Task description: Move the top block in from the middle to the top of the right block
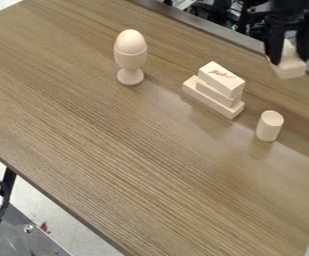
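Observation:
In the camera view, the black gripper [291, 47] hangs at the top right, by the table's far edge. Directly at its lower end is a pale wooden block [289, 69], partly hidden behind it; whether the gripper holds it cannot be told. Right of the table's middle stands a stack of pale blocks: a long flat one [213, 102] at the bottom, a shorter one [216, 93] on it, and a top block [221, 79] with a red marking. To the right of the stack, a pale cylinder block [269, 126] stands upright.
A wooden egg [130, 41] sits in an upright egg cup [130, 62] left of the stack, on the brown wooden table [116, 150]. Dark equipment and cables lie beyond the table's far edge.

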